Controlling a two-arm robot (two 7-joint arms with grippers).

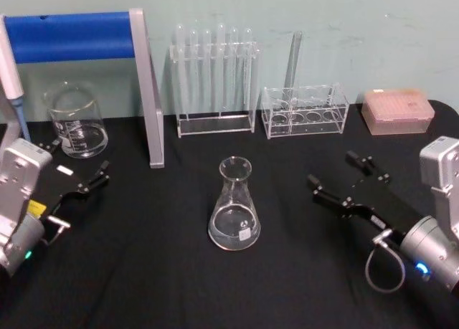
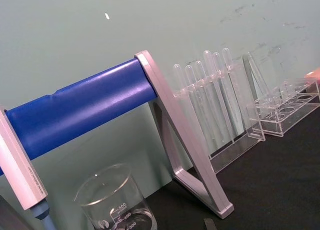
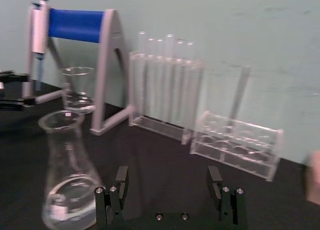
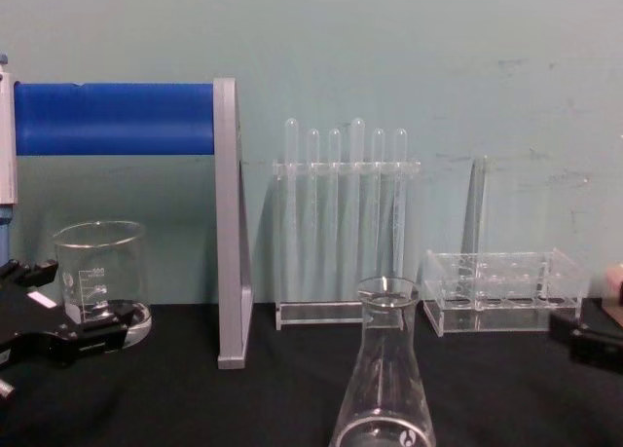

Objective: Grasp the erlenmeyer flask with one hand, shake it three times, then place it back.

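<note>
Head view: right gripper (image 1: 333, 168), lower right and nearest, has its jaws spread and is aimed toward the flask (image 1: 234, 203). Flask stands upright mid-frame, well apart from it; likely a grasp being lined up. Left gripper (image 1: 79, 158), lower left, jaws also spread, idle near the beaker (image 1: 77, 121).
Left wrist view: beaker lower left, blue stand (image 2: 85, 107) above it.
Right wrist view: flask lower left, just outside the open jaws, not between them.
Chest view: flask bottom centre, untouched.

The glass beaker (image 2: 117, 205) has a white scale that seems to read 500, 400 and 300 going down its wall. The small mark low on the flask (image 1: 234, 211) is too small to read.
</note>
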